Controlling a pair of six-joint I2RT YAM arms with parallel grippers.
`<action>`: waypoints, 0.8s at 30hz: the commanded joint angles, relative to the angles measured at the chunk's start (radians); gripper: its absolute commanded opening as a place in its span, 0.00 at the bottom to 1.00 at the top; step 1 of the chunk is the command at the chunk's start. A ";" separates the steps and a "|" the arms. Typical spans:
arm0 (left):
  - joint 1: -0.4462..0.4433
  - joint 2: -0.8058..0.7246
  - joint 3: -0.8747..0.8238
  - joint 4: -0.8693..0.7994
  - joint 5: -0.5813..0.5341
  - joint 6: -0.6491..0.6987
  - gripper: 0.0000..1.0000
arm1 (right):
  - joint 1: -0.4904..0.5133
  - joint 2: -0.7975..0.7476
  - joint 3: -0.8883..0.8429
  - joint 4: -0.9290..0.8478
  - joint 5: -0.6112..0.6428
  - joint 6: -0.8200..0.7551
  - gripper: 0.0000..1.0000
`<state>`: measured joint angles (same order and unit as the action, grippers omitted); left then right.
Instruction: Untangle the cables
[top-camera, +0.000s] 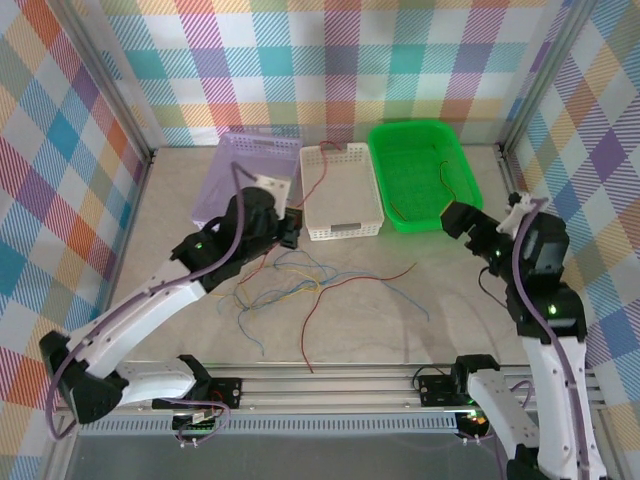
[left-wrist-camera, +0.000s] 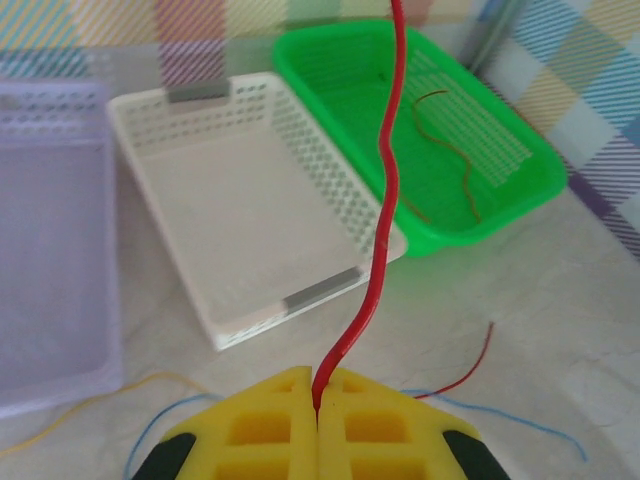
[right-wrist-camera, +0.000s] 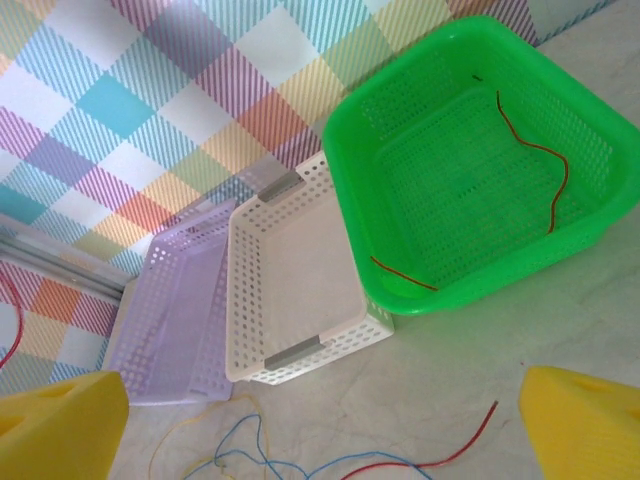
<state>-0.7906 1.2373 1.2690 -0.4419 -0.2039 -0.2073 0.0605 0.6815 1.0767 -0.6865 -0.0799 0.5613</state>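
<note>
Purple basket (top-camera: 250, 170): near edge partly hidden behind the left arm (top-camera: 160, 300) in the top view, and cut off at the frame edge in the left wrist view. Left jaws clenched on a red cable (left-wrist-camera: 385, 200), with the yellow pads (left-wrist-camera: 270, 430) pressed together. The cable climbs out of the top of the frame, so its far end is not visible. From the top camera this grip is too small to make out.

The other cables (top-camera: 285, 280) lie loose on the tabletop (top-camera: 450, 320) just in front of the white basket (top-camera: 340, 195). Red, blue and yellow strands cross; which lies over which is unclear.

Green basket (top-camera: 422, 175) holds an orange-brown cable (right-wrist-camera: 530, 150). The right wrist view shows a second piece by the near wall; can't tell if they join. Right jaws released, spread wide near that basket's near-right corner, pads cut off at the frame's lower corners.
</note>
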 joint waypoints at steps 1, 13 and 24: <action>-0.078 0.123 0.147 -0.041 -0.058 0.035 0.00 | 0.009 -0.088 -0.057 -0.080 0.014 -0.010 1.00; -0.136 0.585 0.665 -0.035 0.045 -0.023 0.00 | 0.046 -0.287 -0.144 -0.211 0.136 -0.069 1.00; -0.148 0.931 1.073 -0.062 0.116 -0.071 0.00 | 0.101 -0.438 -0.210 -0.272 0.254 -0.118 1.00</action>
<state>-0.9279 2.1296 2.2665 -0.4889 -0.1158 -0.2543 0.1478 0.2684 0.8822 -0.9405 0.1219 0.4774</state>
